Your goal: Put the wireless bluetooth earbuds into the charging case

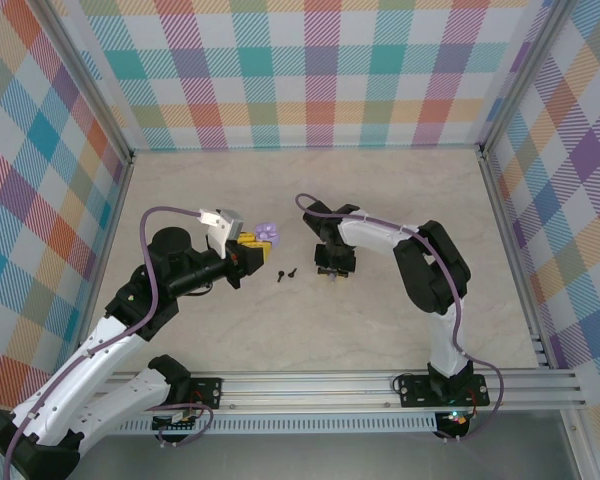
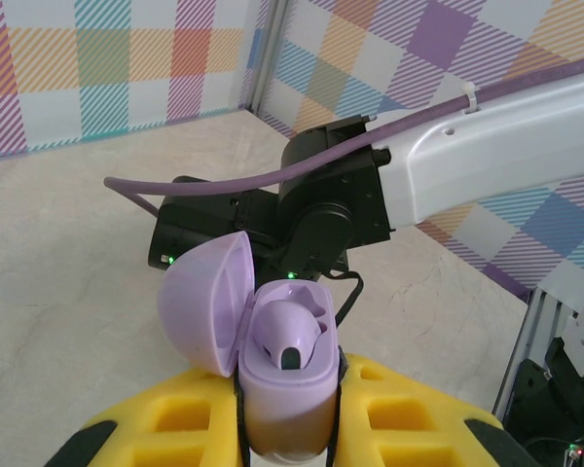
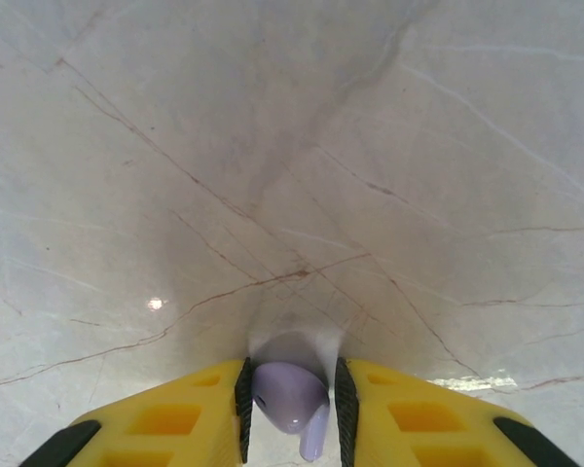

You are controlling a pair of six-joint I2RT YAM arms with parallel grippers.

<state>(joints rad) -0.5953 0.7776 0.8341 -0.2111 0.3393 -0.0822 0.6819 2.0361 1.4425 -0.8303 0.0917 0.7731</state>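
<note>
Lavender charging case (image 2: 287, 389) is clamped in the left fingers (image 2: 409, 418), with its lid (image 2: 204, 302) flipped open and one lavender bud (image 2: 290, 336) sitting inside. Moving right, two black earbuds (image 1: 280, 277) lie loose on the bench (image 1: 400, 190) between the arms. Further right, the right fingers (image 3: 175, 418) are open around the second lavender earbud (image 3: 290, 394), stem trailing back toward the wrist. The case's open mouth sits off to that arm's left, near but apart. I'd guess that's the gap to close.
</note>
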